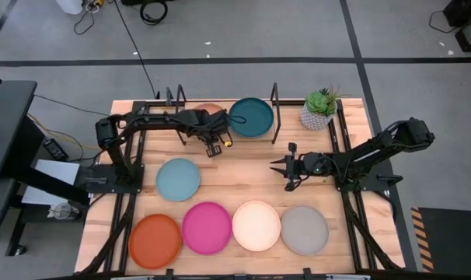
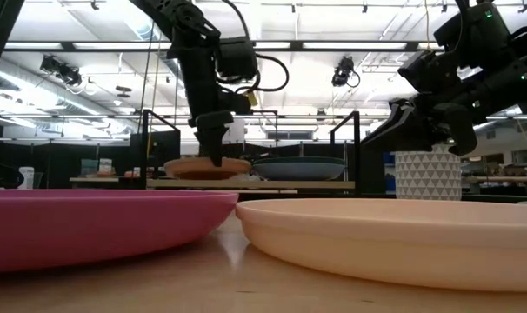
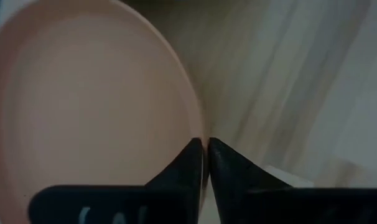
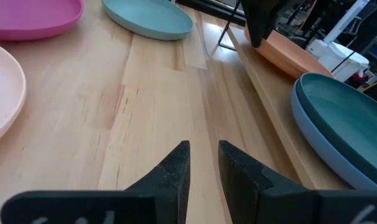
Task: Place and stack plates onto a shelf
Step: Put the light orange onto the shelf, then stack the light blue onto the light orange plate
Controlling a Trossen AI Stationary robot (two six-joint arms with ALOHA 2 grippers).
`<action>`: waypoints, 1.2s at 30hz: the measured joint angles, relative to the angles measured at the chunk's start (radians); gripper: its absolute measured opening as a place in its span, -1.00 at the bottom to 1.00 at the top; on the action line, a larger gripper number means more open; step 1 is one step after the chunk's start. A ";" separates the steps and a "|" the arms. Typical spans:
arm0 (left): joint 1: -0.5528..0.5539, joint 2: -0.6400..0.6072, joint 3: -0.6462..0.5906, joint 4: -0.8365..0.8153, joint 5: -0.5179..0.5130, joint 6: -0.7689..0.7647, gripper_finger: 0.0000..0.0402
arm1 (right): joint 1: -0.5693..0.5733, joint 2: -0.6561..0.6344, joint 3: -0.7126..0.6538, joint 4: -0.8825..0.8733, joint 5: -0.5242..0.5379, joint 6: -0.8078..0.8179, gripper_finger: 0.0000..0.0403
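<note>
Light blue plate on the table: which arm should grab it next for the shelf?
Probably the left. Its gripper is shut on the peach plate on the shelf, close to the light blue plate; the right gripper hangs farther off.

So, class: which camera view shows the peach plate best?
The left wrist view: the peach plate fills about half of it, its rim between the left gripper fingers. High view: mostly hidden beneath that arm. Low view: edge-on on the shelf. Right wrist view: part of it.

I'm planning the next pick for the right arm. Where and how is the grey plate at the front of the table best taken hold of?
Probably by its raised rim. The round, shallow grey plastic plate lies flat on the wooden table, so only the edge offers a pinch. Its far edge, facing the open right hand, looks free; the cream-white plate crowds one side.
</note>
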 joint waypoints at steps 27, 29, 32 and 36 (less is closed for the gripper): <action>-0.251 0.000 0.079 -0.301 0.219 -0.494 -0.39 | 0.000 0.000 0.000 0.059 0.000 -0.101 -0.56; -0.289 0.000 0.044 -0.297 0.216 -0.586 -0.39 | 0.000 0.000 0.000 0.078 0.000 -0.112 -0.56; -0.340 0.000 -0.021 -0.298 0.211 -0.714 -0.39 | 0.000 0.000 0.000 0.107 0.000 -0.144 -0.56; -0.365 0.000 -0.076 -0.297 0.198 -0.841 -0.39 | 0.000 0.000 0.000 0.154 0.000 -0.185 -0.56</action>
